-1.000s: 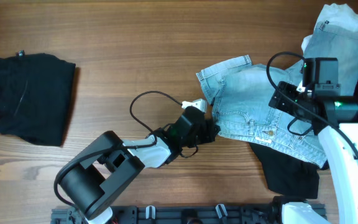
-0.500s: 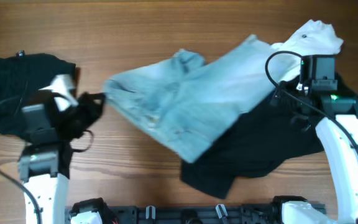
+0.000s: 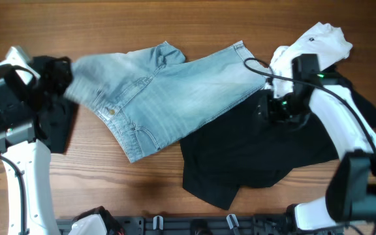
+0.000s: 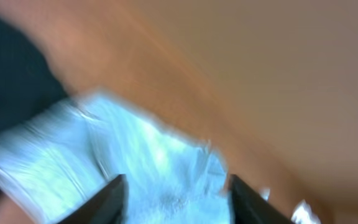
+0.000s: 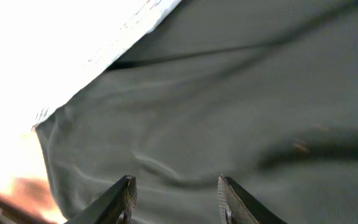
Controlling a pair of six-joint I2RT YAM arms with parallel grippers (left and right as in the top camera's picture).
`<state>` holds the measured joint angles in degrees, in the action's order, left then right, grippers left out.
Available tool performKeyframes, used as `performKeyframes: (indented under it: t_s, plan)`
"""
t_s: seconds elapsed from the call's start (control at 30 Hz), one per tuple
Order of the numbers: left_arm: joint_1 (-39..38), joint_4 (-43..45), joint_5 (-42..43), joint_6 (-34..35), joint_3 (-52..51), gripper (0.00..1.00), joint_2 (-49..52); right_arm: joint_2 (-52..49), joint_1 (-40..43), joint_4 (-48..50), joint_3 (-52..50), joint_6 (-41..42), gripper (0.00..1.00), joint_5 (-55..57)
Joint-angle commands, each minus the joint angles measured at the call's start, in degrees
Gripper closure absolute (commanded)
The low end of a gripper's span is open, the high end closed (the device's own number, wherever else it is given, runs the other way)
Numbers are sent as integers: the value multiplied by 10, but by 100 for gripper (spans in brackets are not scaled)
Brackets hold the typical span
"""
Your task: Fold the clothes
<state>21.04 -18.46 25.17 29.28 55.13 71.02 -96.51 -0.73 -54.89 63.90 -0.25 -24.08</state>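
Note:
Light blue denim shorts lie spread across the middle of the table, partly over a black garment. My left gripper is at the shorts' left end. In the blurred left wrist view the denim lies between the fingers, and the left gripper is open with its jaws wide apart. My right gripper hangs over the black garment. In its wrist view the right gripper is open with nothing between its tips.
A folded black garment lies at the left edge, under my left arm. A white garment is bunched at the back right, beside the right arm. Bare wood shows along the front and the back left.
My left arm has dragged the denim shorts from the right side to the left and its jaws have opened. My right arm has shifted left over the black garment, with its jaws narrower.

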Motion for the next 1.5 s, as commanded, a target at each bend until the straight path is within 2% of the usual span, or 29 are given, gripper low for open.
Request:
performKeyframes:
  t_s: [0.0,0.1,0.3,0.4,0.47,0.57,0.63,0.73,0.83,0.87,0.97,1.03,1.13,1.2,1.37,1.43,1.47]
  plan:
    - [-33,-105,22,-6,-2,32,18,-56,-26,12,3,-32,52,-56]
    - [-88,-172,22,-6,-4,34,59,-98,-39,48,2,-20,52,-45]
    - [-223,-166,18,-6,-16,33,200,-120,-6,55,2,115,52,232]
    - [-276,-163,18,-6,-16,33,280,-120,86,42,2,180,50,341]
    - [-301,-185,8,-6,-16,33,315,-120,170,34,2,212,41,374]
    - [-318,-245,-49,-6,-16,33,338,-119,287,12,16,271,33,412]
    - [-321,-313,-88,-6,-17,34,338,-107,346,-3,37,306,26,396]
    - [-321,-377,-114,-6,-31,33,338,-66,363,6,62,285,22,338]
    - [-321,-402,-113,-6,-87,32,338,10,325,75,70,136,20,115]
    - [-321,-411,-113,-9,-118,29,338,36,290,95,70,84,20,15]
    - [-321,-406,-118,-21,-139,29,338,47,177,110,70,16,20,-99]
    - [-321,-393,-118,-19,-139,29,338,36,78,129,70,-7,18,-99]
    - [-321,-369,-118,-19,-139,29,338,-3,-95,232,70,-11,7,-36]
    - [-321,-366,-118,-19,-139,28,338,-39,-167,306,70,-3,6,-9]
    - [-321,-365,-118,-19,-139,26,338,-157,-255,443,70,9,7,-3]
    - [-321,-364,-118,-19,-139,26,338,-194,-272,476,70,19,10,-3]
    - [-321,-364,-118,-19,-139,25,338,-210,-280,485,70,19,15,-3]
